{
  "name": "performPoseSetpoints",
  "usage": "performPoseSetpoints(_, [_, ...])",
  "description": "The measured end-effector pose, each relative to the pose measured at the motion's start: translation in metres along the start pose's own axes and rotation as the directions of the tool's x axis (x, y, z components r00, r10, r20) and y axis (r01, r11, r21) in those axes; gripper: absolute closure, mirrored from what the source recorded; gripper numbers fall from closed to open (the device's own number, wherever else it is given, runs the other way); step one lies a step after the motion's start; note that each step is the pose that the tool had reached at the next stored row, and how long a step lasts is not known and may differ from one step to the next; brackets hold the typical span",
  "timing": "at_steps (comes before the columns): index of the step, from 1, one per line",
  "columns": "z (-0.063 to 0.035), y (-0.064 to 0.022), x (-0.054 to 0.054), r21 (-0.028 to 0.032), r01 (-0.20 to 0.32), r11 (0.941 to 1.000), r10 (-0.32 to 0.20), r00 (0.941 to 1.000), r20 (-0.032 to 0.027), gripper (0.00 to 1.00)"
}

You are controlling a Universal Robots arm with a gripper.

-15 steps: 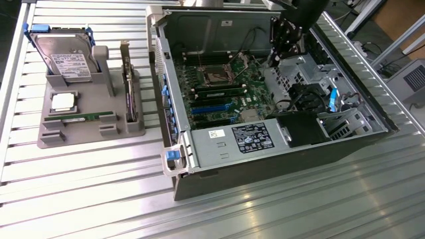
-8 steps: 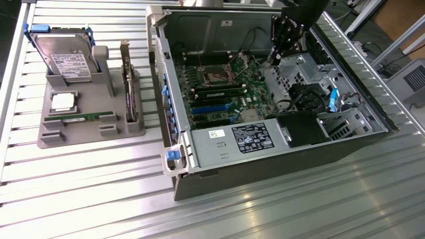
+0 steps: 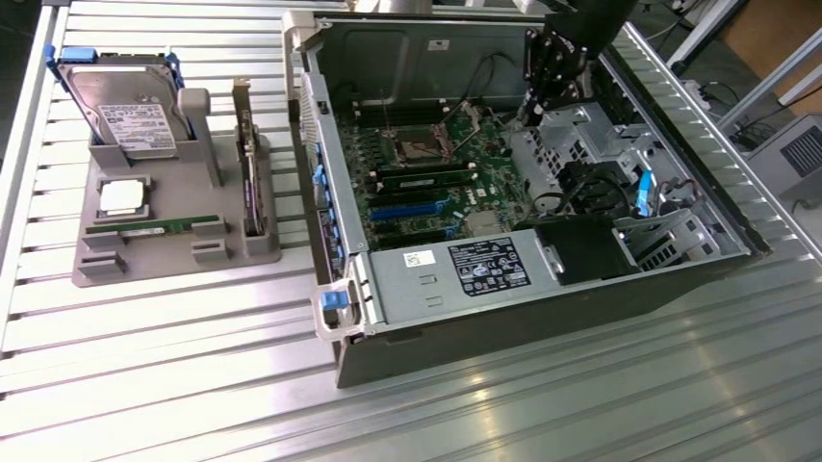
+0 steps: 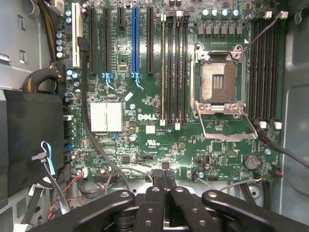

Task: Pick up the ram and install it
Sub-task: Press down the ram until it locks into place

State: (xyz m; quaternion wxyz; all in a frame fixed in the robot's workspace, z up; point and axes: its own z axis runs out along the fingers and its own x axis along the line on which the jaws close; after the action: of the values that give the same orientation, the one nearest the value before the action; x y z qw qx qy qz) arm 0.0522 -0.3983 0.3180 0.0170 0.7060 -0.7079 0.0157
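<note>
I have the arm (image 3: 565,58) over the far side of the open case (image 3: 514,192), at the exterior view's upper right, with the gripper (image 4: 164,188) hanging above the motherboard (image 4: 159,121). In the wrist view the two fingers (image 4: 155,203) sit pressed together with nothing between them, and the black linkages spread out to either side.

In the wrist view I see the empty CPU socket (image 4: 217,82) with its metal frame, flanked by two banks of black memory slots (image 4: 175,67). One slot in the bank beside the long expansion slots carries a thin stick on edge, with a pale green top. The blue expansion slot (image 4: 134,43) and a square silver heatsink (image 4: 106,116) sit further along the board.

The ram (image 3: 161,228) stands on its long edge in the near part of the grey holder (image 3: 167,241), on the table (image 3: 154,366) to the left of the case, well apart from the gripper. In the same holder I see the silver processor (image 3: 122,196) just behind the ram, the hard drive (image 3: 122,115) leaning at the far end, and a card (image 3: 248,154) standing on edge along the holder's right side.

The power supply (image 3: 463,274) fills the near part of the case.
</note>
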Motion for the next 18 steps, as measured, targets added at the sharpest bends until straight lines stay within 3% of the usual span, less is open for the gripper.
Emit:
performPoseSetpoints(9, [0.0000, 0.0000, 0.0000, -0.0038, -0.081, 0.9967, 0.081, 0.9967, 0.0000, 0.90])
performPoseSetpoints(11, [0.0000, 0.0000, 0.0000, -0.0058, -0.124, 0.9922, 0.124, 0.9922, -0.0001, 0.90])
performPoseSetpoints(12, [0.0000, 0.0000, 0.0000, -0.0070, -0.152, 0.9884, 0.152, 0.9884, -0.0002, 0.90])
performPoseSetpoints(14, [0.0000, 0.0000, 0.0000, -0.0104, -0.224, 0.9744, 0.224, 0.9745, -0.0008, 0.90])
performPoseSetpoints(16, [0.0000, 0.0000, 0.0000, -0.0137, -0.296, 0.9550, 0.296, 0.9551, -0.0015, 0.90])
performPoseSetpoints(18, [0.0000, 0.0000, 0.0000, -0.0152, -0.326, 0.9452, 0.326, 0.9453, -0.0019, 0.90])
